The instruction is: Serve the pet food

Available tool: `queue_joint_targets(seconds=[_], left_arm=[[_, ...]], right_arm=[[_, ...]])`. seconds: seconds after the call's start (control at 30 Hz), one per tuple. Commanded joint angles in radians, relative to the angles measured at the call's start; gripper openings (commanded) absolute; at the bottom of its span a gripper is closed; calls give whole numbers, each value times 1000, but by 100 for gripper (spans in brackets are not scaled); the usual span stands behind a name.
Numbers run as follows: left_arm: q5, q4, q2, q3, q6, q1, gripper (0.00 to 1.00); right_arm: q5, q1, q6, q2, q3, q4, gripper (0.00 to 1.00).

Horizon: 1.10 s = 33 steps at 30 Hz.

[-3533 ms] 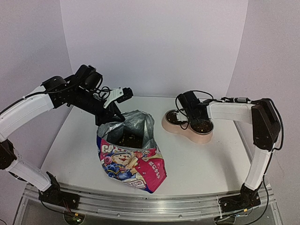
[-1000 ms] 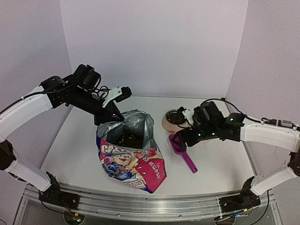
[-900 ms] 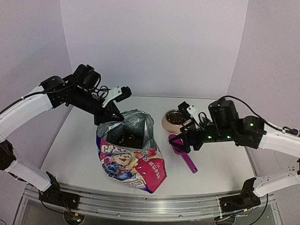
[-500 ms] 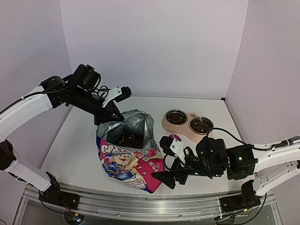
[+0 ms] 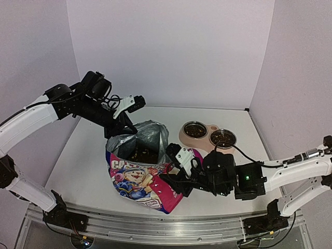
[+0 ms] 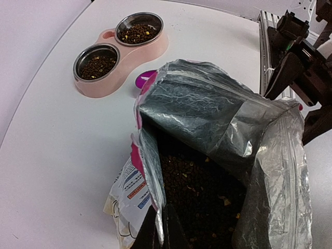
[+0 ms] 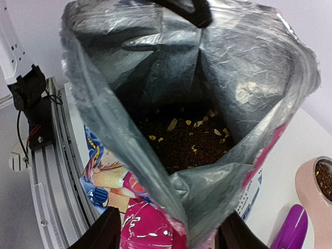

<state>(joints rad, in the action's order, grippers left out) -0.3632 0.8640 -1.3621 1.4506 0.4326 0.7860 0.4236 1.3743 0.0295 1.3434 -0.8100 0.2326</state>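
Pet food (image 7: 181, 140), small dark brown kibble, fills the bottom of the open cat food pouch (image 5: 148, 181), which stands on the white table (image 5: 88, 155) left of the centre. At the far left edge of the pouch mouth the left gripper (image 5: 119, 134) comes from above, and in its wrist view the fingers (image 6: 155, 233) are pressed together on the foil rim, so they hold the mouth open. At the near right edge of the mouth is the right gripper (image 7: 168, 233); its jaws are spread wide, the rim of the pouch stands between them, and I cannot see that they touch it. More to the right the magenta scoop (image 6: 146, 79) lies on the table, between the pouch and the pink double-bowl feeder (image 6: 150, 54), and no gripper holds it. Both steel bowls (image 6: 139, 14) of the feeder contain kibble. I judge therefore that the serving itself is nearly or fully done. What is left, as I suppose, is only to handle the pouch, perhaps to close it or to let it go.
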Motion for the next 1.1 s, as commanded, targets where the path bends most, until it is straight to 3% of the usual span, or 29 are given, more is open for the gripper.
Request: queue_joint_targets(seconds=[0.0,0.17,0.2,0.3,0.4,0.57,0.73,0.97,1.03,1.07], left_arm=[[-11,-68,27,63,-28,-5,0],[10,-46,33,90,-40,-15,0],[14,-43,36,97,-41,-17,0],[26,-28,45,111,-46,-24,0],[45,-10,55,120,-45,-25,0],[118,45,82,149,-2,-28,0],[191,118,124,193,69,-53,0],[210,170,145,178,126,-71,0],[207,192,119,210,136,-75,7],[205,199,104,230,144,-80,17]], right_arm=[[-15,-36,-17,-4,-79,91,49],[-97,-92,1,17,-111,91,42],[-115,-105,6,21,-114,90,38],[-136,-138,16,38,-122,71,13],[-197,-170,13,63,-161,23,2],[-233,-243,-15,107,-271,-47,0],[-366,-407,-84,97,-389,-114,0],[-523,-449,-154,105,-431,-202,0],[-543,-454,-160,120,-446,-214,0],[-553,-460,-162,125,-452,-215,0]])
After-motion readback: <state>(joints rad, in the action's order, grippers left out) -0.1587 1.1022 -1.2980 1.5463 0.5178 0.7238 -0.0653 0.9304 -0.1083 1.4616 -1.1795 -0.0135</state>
